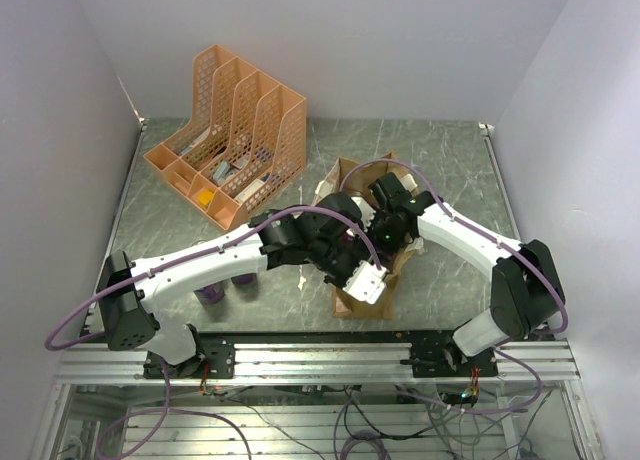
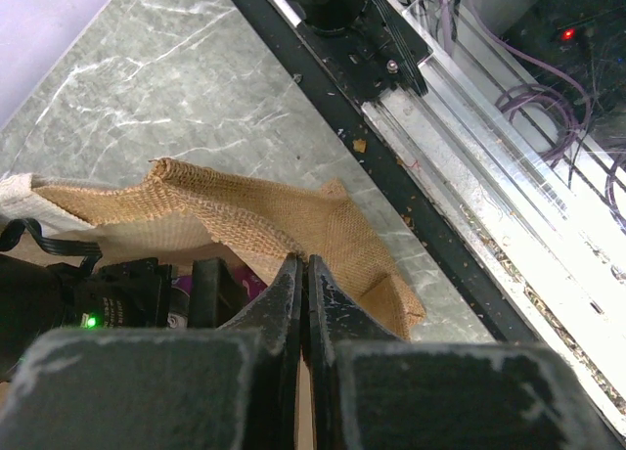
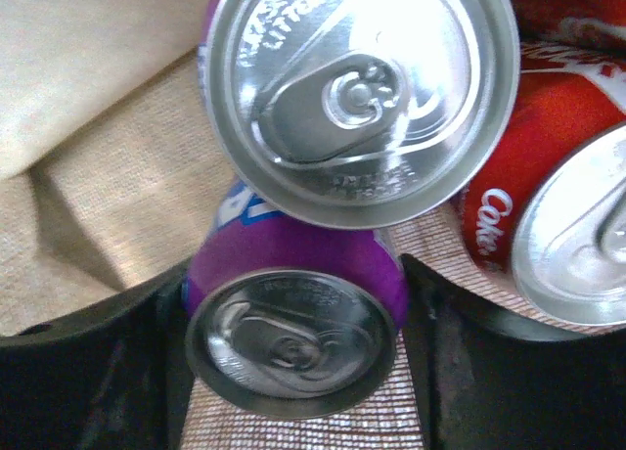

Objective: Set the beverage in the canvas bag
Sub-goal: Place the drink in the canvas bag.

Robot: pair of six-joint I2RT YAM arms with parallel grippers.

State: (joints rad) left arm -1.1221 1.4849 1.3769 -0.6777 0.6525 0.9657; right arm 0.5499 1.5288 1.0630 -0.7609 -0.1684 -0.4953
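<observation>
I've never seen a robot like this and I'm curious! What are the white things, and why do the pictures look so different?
They are two robot arms bolted to a table. One picture looks down from above; the other two come from a camera on each wrist. On the table stand an orange file organiser and a canvas bag. The left arm's fingers are shut, seemingly pinching the bag's edge. The right arm's fingers grip a purple can inside the bag, beside another purple can and red cans.

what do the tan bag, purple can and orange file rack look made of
The tan-brown woven bag: coarse fabric, likely burlap or canvas; open weave, frayed edge. The purple drinks can: metal, probably aluminium; shiny silver lid. The orange mesh file organiser: seemingly matte plastic; moulded lattice walls.
</observation>
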